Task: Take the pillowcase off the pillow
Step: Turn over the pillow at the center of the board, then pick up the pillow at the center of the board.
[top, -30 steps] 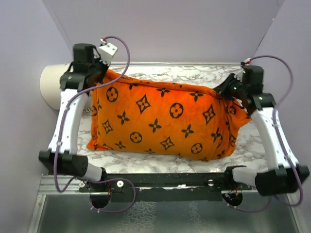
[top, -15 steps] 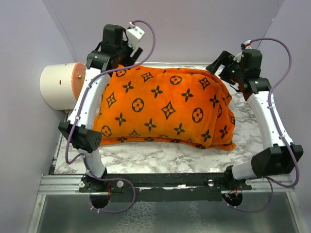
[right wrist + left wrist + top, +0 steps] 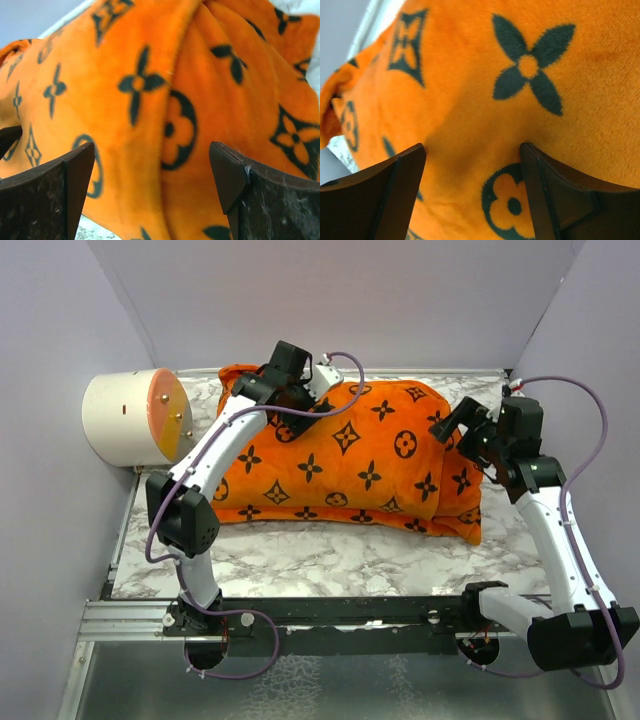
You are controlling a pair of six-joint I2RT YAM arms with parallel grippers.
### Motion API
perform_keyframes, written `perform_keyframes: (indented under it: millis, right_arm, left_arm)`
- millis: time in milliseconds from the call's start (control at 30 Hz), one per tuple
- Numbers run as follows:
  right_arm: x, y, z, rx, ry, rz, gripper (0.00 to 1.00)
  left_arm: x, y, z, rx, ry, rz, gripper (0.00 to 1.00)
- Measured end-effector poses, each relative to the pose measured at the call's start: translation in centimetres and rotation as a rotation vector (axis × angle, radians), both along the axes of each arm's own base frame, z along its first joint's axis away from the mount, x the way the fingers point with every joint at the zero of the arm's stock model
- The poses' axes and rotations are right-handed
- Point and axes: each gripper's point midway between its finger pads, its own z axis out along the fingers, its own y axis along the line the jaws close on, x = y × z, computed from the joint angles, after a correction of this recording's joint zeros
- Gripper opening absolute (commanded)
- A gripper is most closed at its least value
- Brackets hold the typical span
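Observation:
The orange pillowcase (image 3: 370,455) with black flower and circle motifs lies plump across the back half of the marble table (image 3: 330,560). The pillow is hidden inside it. My left gripper (image 3: 303,400) hangs over the pillowcase's upper left part, open. In the left wrist view the gripper (image 3: 472,147) has its jaws set wide just above the pillowcase (image 3: 470,75), with plush fabric between them but not pinched. My right gripper (image 3: 455,432) is at the pillowcase's right end, also open. In the right wrist view the gripper (image 3: 152,150) frames a fold of the pillowcase (image 3: 125,100) without gripping it.
A cream cylinder with an orange face (image 3: 135,418) lies at the table's back left, beside the pillowcase's left end. Lavender-grey walls close in the back and both sides. A metal rail (image 3: 330,615) runs along the near edge by the arm bases.
Both grippers have opened and let go of the pillowcase's far corners. The pillowcase has settled toward the back. The left arm has swung right over it and come down.

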Motion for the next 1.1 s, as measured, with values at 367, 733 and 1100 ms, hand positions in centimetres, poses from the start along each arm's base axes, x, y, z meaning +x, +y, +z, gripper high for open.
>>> perform_keyframes:
  millis: [367,733,1100]
  right_arm:
    - [-1.6,-3.0,-7.0,0.059,0.133,-0.114,0.99]
    - [1.4,-0.6,-8.3,0.255,0.128,0.031,0.94]
    - [10.1,3.3,-6.0,0.518,0.071,0.198,0.29]
  left_arm:
    - [-0.2,0.6,-6.4,0.036,0.049,-0.001,0.36]
    - [-0.6,1.9,-8.7,0.052,0.019,-0.023,0.19]
    - [-3.3,2.1,-6.2,-0.017,0.175,-0.118,0.21]
